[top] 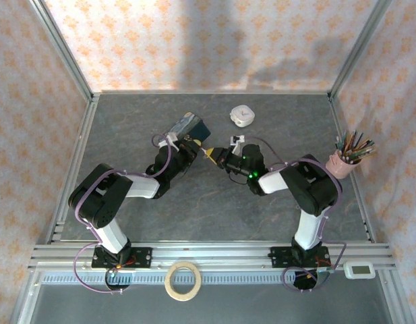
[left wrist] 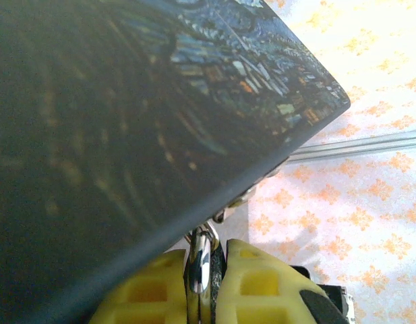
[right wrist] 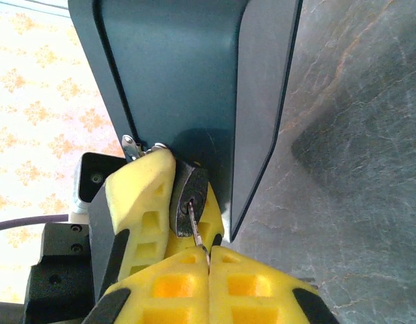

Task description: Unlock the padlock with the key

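The left arm (top: 116,192) is folded sharply at the elbow and extended forward and to the right. The right arm (top: 309,189) is bent in the same way and extended forward and to the left, so that the two wrists are set facing each other, tip to tip. The left gripper (top: 192,146) is closed, with the padlock (right wrist: 184,197) pinched between its yellow fingers (left wrist: 255,283). The right gripper (right wrist: 209,260) is pressed fully shut, with the key (right wrist: 196,228) clamped between its pads and its thin shaft pointed into the padlock's face.
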Robot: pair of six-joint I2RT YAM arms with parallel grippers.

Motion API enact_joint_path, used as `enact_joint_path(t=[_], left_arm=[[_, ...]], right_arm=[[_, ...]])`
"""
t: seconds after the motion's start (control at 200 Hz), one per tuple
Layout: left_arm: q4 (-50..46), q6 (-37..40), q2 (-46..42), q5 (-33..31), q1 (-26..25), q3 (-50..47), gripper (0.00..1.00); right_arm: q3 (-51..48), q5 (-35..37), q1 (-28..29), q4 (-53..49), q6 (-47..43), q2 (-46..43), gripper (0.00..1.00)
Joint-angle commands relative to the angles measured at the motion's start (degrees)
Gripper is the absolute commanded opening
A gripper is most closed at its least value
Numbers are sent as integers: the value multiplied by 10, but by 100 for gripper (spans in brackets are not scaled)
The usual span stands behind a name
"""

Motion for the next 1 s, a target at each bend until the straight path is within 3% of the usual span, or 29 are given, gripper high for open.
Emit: enact_joint_path(t=[0.0, 0.395, 0.616, 0.831, 0.996], left_arm=[[-11, 27, -23, 80, -30, 3, 0], [-27, 19, -38, 83, -30, 0, 0], [-20, 11, -39, 40, -24, 0, 0], [-106, 87, -31, -52, -23, 13, 0], [-125, 110, 0, -79, -29, 28, 0]], right_arm=[[13, 29, -9, 61, -13, -23, 0], [20, 26, 1, 81, -4, -2, 0], [-18, 43, 5, 61, -5, -36, 0], [-54, 57, -4, 28, -14, -65, 0], [-85, 60, -14, 20, -13, -79, 0]])
